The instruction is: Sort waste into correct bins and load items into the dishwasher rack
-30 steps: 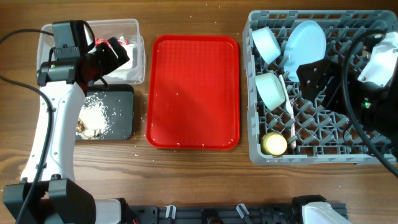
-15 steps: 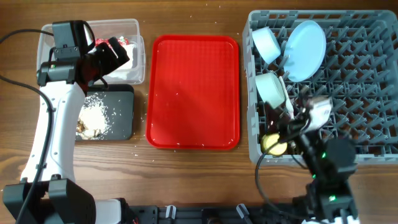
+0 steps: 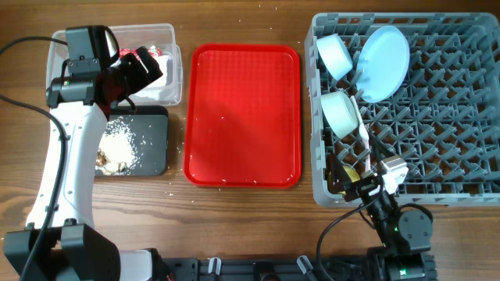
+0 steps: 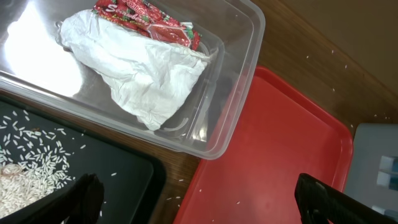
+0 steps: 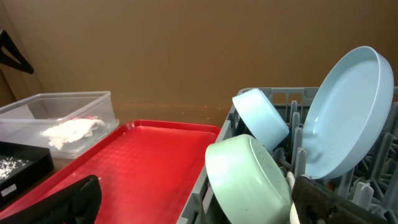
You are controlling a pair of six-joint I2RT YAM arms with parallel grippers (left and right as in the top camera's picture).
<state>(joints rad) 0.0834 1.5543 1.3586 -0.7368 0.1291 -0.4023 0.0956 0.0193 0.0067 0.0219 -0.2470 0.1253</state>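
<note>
The red snack wrapper (image 4: 149, 22) and white napkin (image 4: 143, 74) lie in the clear tub (image 4: 236, 93). Whitish food scraps (image 4: 25, 180) lie in the black tray (image 4: 124, 168). My left gripper (image 4: 205, 199) is open and empty, hovering over the tub's near corner (image 3: 144, 70). The grey rack (image 3: 469, 101) holds the blue plate (image 3: 384, 53), two bowls (image 3: 334, 53) (image 3: 341, 111), white cutlery (image 3: 364, 144) and the yellow cup (image 3: 351, 176), which is partly hidden. My right gripper (image 5: 202, 202) is open and empty, low at the rack's front left corner (image 3: 375, 183).
The flat red serving tray (image 3: 242, 113) lies between the bins and the rack, with a few stray grains on it. A few grains also lie on the wood next to the black tray. The right arm's cable trails along the table's front edge.
My right arm has come down over the rack's front left corner. The left arm has not moved.
</note>
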